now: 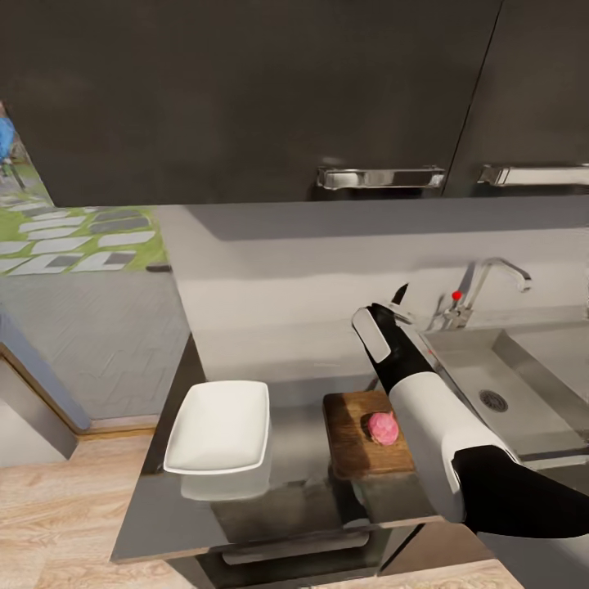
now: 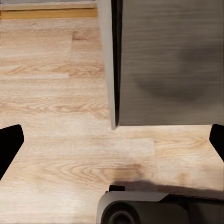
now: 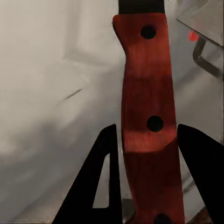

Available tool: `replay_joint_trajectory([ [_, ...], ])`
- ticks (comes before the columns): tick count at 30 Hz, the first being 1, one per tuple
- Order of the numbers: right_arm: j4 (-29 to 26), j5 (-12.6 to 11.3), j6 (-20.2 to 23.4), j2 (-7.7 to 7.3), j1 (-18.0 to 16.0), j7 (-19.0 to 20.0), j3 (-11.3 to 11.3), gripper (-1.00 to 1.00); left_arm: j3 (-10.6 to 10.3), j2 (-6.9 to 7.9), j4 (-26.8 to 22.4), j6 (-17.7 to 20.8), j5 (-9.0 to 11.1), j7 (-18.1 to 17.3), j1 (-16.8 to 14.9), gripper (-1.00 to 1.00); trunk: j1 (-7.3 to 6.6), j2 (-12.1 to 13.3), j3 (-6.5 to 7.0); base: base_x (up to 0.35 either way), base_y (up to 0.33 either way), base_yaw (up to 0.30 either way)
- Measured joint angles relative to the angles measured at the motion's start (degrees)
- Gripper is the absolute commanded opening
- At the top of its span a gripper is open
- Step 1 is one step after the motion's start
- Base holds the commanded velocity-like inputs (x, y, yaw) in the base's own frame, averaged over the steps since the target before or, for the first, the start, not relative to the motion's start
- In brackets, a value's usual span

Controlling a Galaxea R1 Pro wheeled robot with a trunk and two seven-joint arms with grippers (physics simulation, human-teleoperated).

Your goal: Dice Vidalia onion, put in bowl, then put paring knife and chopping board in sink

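Now right claw [image 3: 147, 163] clamped on paring knife [image 3: 148, 112], Vidalia onion [image 1: 383, 428] on chopping board [image 1: 352, 442], left claw [image 2: 112, 140] spread wide

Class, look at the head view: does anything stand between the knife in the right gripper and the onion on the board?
Nothing visible does. The right gripper holds the paring knife raised behind the chopping board, and the Vidalia onion lies uncovered on it.
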Motion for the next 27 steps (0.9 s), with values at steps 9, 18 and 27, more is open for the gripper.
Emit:
replay_joint_trajectory([
  [9, -0.09, 0.43, 0.08, 0.00, 0.01, -0.03, 0.00, -1.00, 0.00, 0.00, 0.01, 0.00, 0.00, 0.00, 0.00, 1.00, 0.00, 0.00, 0.82, -0.328, -0.011, 0.000],
  [18, -0.15, 0.42, 0.11, -0.50, 0.04, 0.04, -0.05, -1.00, -0.02, -0.03, 0.02, -0.01, 0.00, 0.01, -0.01, 1.00, 0.00, 0.00, 1.65, -0.312, -0.130, 0.000],
  [27, -11.81, 3.02, 0.15, -2.87, 3.82, 1.17, 0.25, -1.00, 0.02, 0.00, 0.07, 0.00, 0.07, 0.02, -0.06, 1.00, -0.02, 0.00, 1.95, -0.153, -0.104, 0.000],
])
